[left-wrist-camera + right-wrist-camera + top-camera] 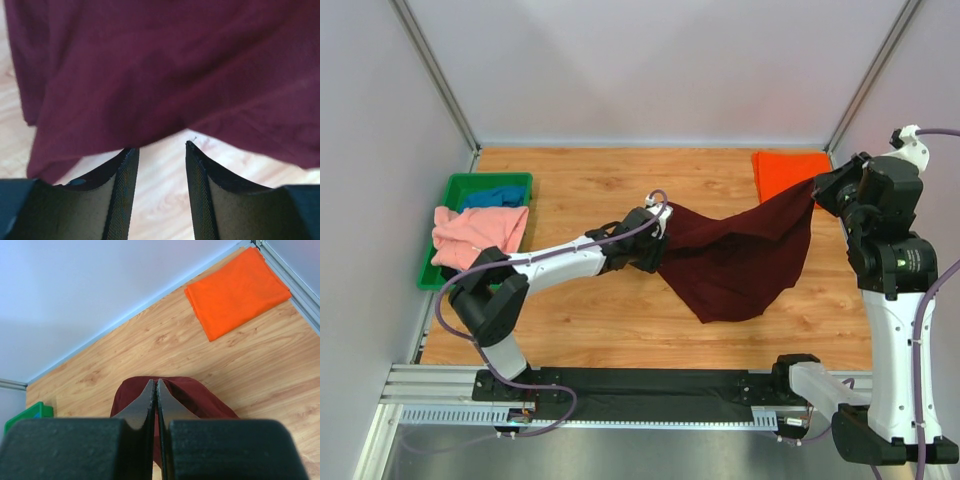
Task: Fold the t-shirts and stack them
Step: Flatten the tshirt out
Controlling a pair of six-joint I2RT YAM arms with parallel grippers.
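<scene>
Pinching maroon shirt [740,255], right hand [156,385] fully closed (left hand [161,146] parted).

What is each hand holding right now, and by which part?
The right hand is shut on a bunched edge of the large dark maroon cloth t-shirt. The left hand is open at its hem, holding nothing.

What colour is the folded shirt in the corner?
Folded t-shirt is bright orange; best in right wrist view.
</scene>
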